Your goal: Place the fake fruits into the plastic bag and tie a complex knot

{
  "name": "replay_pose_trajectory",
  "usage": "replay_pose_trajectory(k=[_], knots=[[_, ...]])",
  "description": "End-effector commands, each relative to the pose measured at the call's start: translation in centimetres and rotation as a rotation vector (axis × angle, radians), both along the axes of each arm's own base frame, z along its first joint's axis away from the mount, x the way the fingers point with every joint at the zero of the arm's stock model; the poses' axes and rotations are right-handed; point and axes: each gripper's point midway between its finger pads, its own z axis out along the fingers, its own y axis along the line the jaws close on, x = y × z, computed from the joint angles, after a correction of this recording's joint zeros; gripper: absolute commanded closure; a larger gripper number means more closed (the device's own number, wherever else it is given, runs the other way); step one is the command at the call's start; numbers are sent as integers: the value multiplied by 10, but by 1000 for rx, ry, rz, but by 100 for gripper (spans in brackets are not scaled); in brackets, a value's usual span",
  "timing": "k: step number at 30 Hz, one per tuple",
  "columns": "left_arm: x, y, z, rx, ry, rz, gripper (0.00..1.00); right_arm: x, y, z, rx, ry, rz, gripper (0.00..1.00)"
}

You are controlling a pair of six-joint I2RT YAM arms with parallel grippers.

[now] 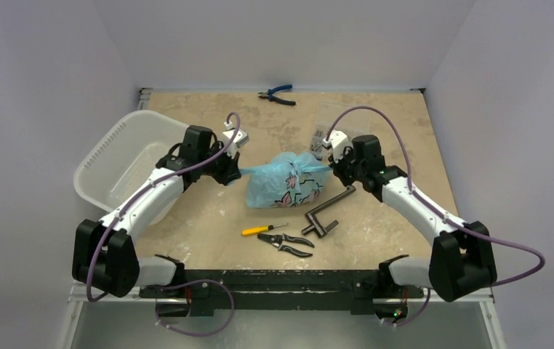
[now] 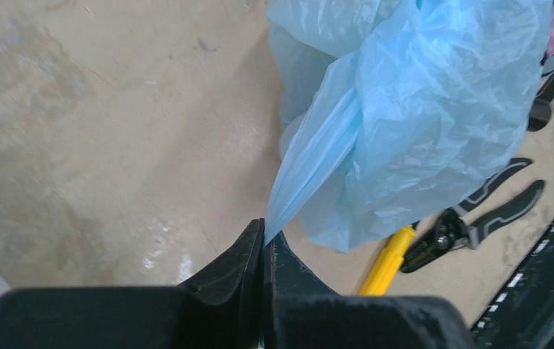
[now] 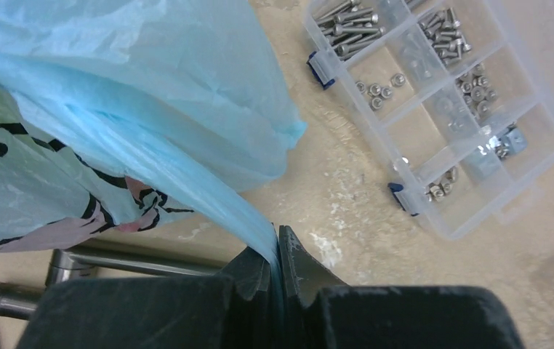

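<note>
Left claw clenched on drawn-out corner of plastic bag; right claw clenched on opposite corner. Bag sits mid-surface between them, bulging. I judge film light, limp, slippery, tearable: take bunched corners, pull gently.

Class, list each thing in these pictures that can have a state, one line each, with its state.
plastic bag, bulging, two ends pulled taut sideways.
left tool, shut on plastic bag.
right tool, shut on plastic bag.
compartment box, stocked with screws.
black-handled pliers, handles spread.
</note>
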Motion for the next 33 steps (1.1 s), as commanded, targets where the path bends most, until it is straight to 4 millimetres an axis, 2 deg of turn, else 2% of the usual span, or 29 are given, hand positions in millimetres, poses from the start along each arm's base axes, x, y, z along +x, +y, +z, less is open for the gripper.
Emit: replay_pose_trajectory(k=[1,4,6,8,9,10,11,12,15,18,24,27,31,33], knots=[[16,79,-36,348,-51,42,100,-8,-84,-35,-297,18,-118,100],[8,77,-55,387,-24,-16,100,-18,-87,-68,-329,91,-94,100],[2,67,-54,393,-28,-61,100,-18,-84,-67,-318,101,-82,100],[0,55,-40,378,-80,-89,100,-12,-73,-46,-266,76,-53,100],[0,46,-26,340,-107,-95,100,-8,-70,-28,-253,50,-50,100],[1,36,-9,300,-130,-91,100,-5,-58,-9,-188,29,-31,100],[4,24,13,269,-164,-95,100,-3,-42,15,-104,2,2,100],[0,13,22,254,-169,-115,100,0,-26,36,-31,-18,21,100],[6,-26,62,108,-233,-142,100,0,25,80,155,-42,130,100],[8,-58,82,-35,-194,-172,100,-7,67,100,306,-40,240,100],[16,-109,109,-319,-79,-196,100,-12,128,113,488,-1,355,100],[19,-133,101,-454,61,-181,100,-3,144,110,555,28,348,100],[20,-149,58,-559,271,-78,100,11,148,84,568,57,285,100],[15,-150,35,-548,341,-59,100,14,147,64,562,107,231,100]])
